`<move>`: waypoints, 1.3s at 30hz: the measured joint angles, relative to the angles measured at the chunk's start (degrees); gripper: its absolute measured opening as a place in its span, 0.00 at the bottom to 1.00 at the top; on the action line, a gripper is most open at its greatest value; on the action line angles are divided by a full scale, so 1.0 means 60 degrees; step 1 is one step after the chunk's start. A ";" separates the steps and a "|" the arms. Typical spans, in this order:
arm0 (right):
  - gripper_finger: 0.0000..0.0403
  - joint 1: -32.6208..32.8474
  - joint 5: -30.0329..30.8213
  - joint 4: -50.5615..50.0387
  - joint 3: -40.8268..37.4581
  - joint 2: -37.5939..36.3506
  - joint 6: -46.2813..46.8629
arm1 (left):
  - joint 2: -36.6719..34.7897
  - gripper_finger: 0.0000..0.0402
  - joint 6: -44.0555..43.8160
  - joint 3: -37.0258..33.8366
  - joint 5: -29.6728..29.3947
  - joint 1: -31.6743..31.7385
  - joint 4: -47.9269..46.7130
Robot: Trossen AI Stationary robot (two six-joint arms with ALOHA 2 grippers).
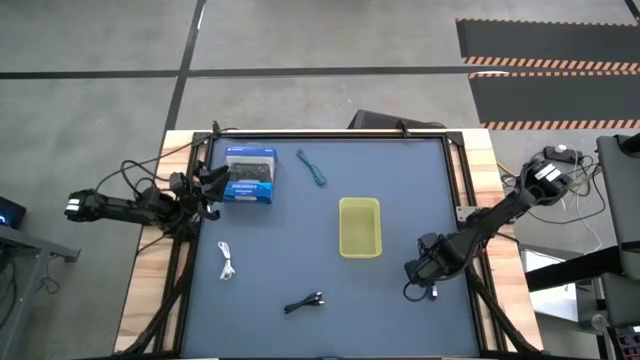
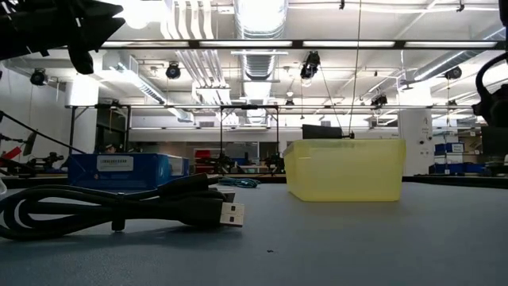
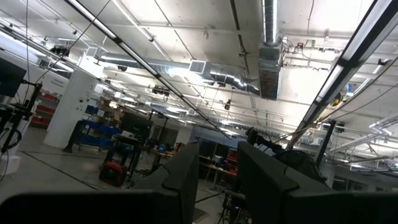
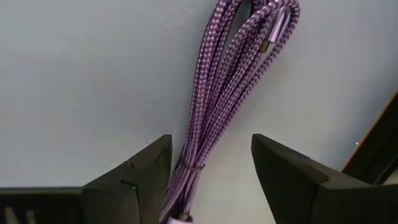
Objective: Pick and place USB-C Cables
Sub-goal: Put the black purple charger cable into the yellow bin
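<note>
My right gripper is open near the table's right edge. It points down, with a finger on either side of the purple cable bundle, which lies flat on the mat. My left gripper is open and empty, raised beside the blue box and tilted up toward the ceiling. The teal cable lies near the far edge. The white cable is left of centre. The black cable lies near the near edge.
A yellow bin stands right of centre, between the cables and my right arm. The blue box lies flat at the far left of the mat. Bare mat stretches across the middle.
</note>
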 joint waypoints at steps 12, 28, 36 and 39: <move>0.31 -0.0004 0.0048 0.0483 0.0025 0.0531 0.0068 | 0.0003 0.24 -0.0001 -0.0007 0.0002 0.0000 -0.0008; 0.06 0.0000 0.0342 0.0667 0.0009 0.0457 0.0663 | 0.0044 0.24 -0.0001 -0.0015 0.0005 -0.0002 -0.0141; 0.07 -0.0063 0.0387 0.0524 -0.0040 -0.0060 0.1052 | 0.0051 0.24 -0.0001 -0.0015 0.0005 -0.0002 -0.0153; 0.07 -0.0082 0.0384 0.0498 -0.0025 -0.0444 0.1236 | 0.0062 0.24 -0.0001 -0.0015 0.0001 -0.0002 -0.0159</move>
